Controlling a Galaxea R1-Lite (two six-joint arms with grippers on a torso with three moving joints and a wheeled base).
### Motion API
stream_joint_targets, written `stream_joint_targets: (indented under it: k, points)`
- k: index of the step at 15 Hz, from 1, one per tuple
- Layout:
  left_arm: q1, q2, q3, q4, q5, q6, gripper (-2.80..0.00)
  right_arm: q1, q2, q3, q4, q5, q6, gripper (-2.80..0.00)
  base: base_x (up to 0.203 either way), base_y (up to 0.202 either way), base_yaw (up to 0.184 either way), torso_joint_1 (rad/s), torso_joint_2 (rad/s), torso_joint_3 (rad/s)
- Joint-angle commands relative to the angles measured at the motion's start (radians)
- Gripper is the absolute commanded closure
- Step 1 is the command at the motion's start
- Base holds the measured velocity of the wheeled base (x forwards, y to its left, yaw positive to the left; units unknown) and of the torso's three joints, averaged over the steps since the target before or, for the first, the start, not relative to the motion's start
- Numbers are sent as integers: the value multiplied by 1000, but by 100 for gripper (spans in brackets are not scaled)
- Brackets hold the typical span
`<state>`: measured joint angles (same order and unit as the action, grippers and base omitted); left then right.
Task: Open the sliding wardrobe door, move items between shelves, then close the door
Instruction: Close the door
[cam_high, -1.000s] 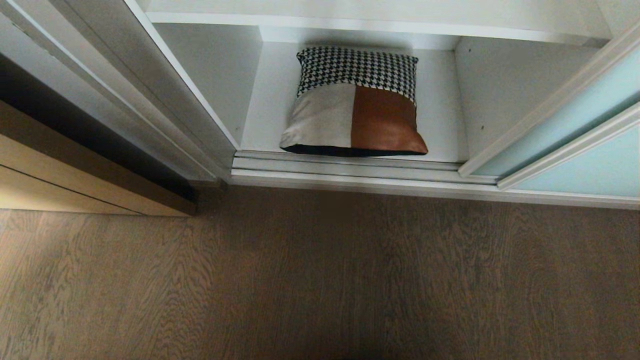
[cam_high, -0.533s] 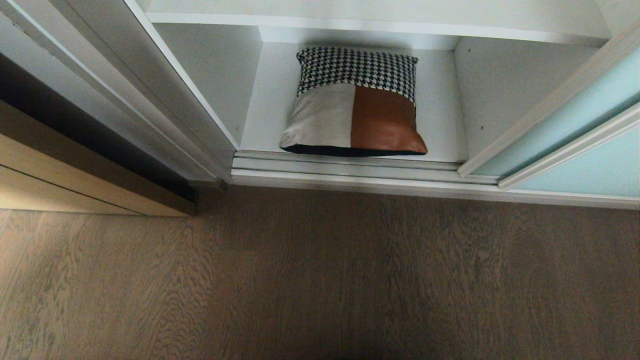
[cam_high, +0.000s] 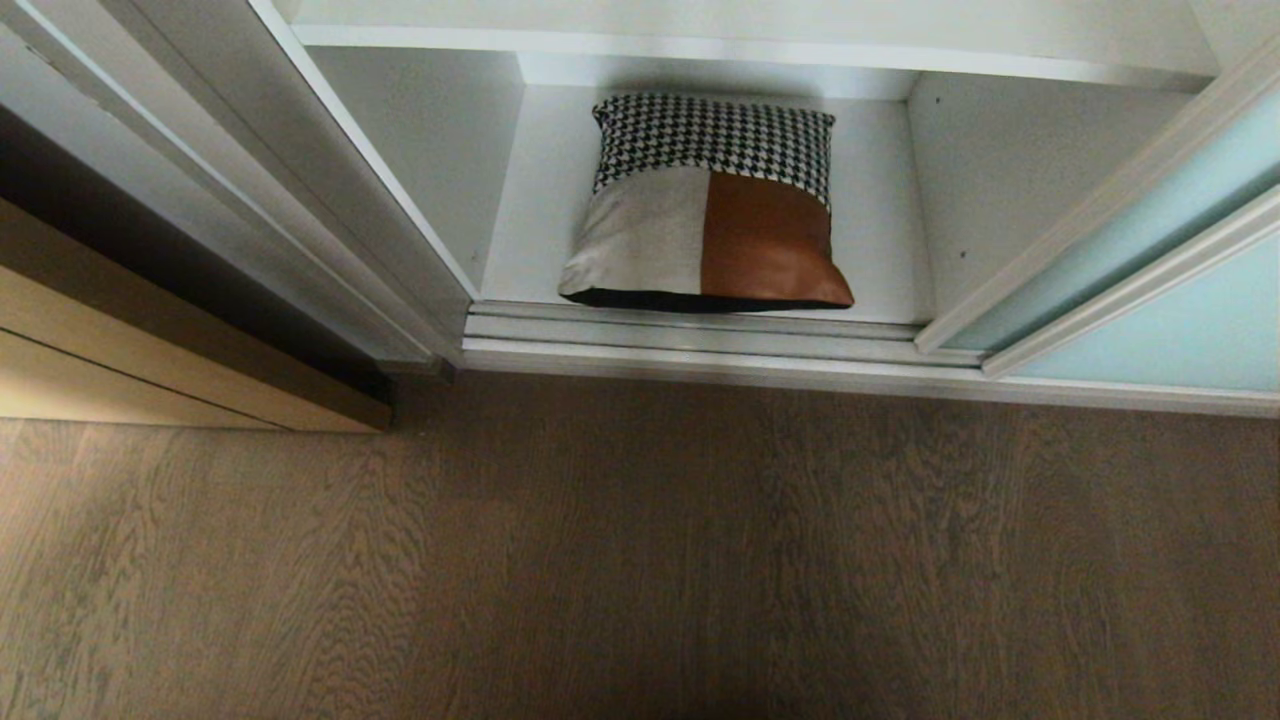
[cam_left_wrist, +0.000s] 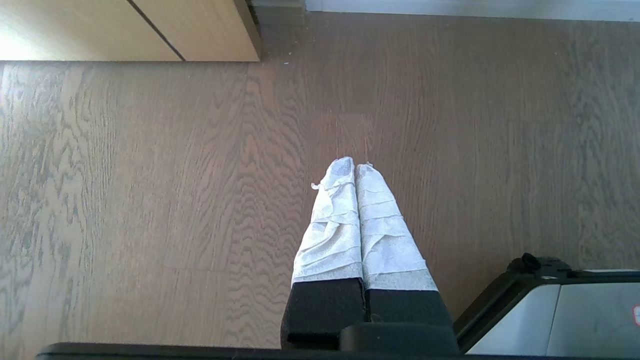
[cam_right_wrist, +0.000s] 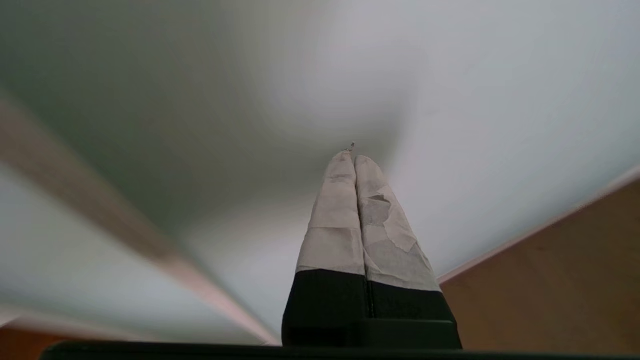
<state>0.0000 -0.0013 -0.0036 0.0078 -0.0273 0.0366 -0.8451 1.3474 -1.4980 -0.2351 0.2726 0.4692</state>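
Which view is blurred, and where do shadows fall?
Right wrist view: the pale panel behind the shut right end effector is smeared by blur. Head view: sharp, with a soft shadow behind the cushion. Left wrist view: sharp, bright glare on the tan wood.

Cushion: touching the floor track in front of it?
Cannot tell. In the head view the cushion lies on the bottom shelf with its black front edge right at the floor track; no gap or contact shows plainly.

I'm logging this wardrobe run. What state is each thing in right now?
sliding wardrobe door: partly open, compartment exposed.
cushion: lying on the bottom shelf, untouched.
left gripper: shut, empty, above the wooden floor.
right gripper: shut, empty, pointed at the pale door panel.
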Motion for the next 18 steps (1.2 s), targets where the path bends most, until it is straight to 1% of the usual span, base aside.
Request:
stream_joint_targets:
  k: [1,4,9,10,14,18]
  points:
    - [0,1,0,0,0,0,0,51,-60,39,-3,1,0,0,0,0,0,0,0,0]
    - [0,1,0,0,0,0,0,128,-104,73,-1,-1,-4,0,0,0,0,0,0,0]
    - [0,1,1,0,0,0,0,299,-202,154,11,-3,-16,0,0,0,0,0,0,0]
    - [0,1,1,0,0,0,0,328,-217,167,18,-3,-24,0,0,0,0,0,0,0]
    - [0,1,-1,0,0,0,0,450,-262,266,22,3,-105,0,0,0,0,0,0,0]
    - [-1,1,1,0,0,0,0,537,-274,289,27,3,-116,0,0,0,0,0,0,0]
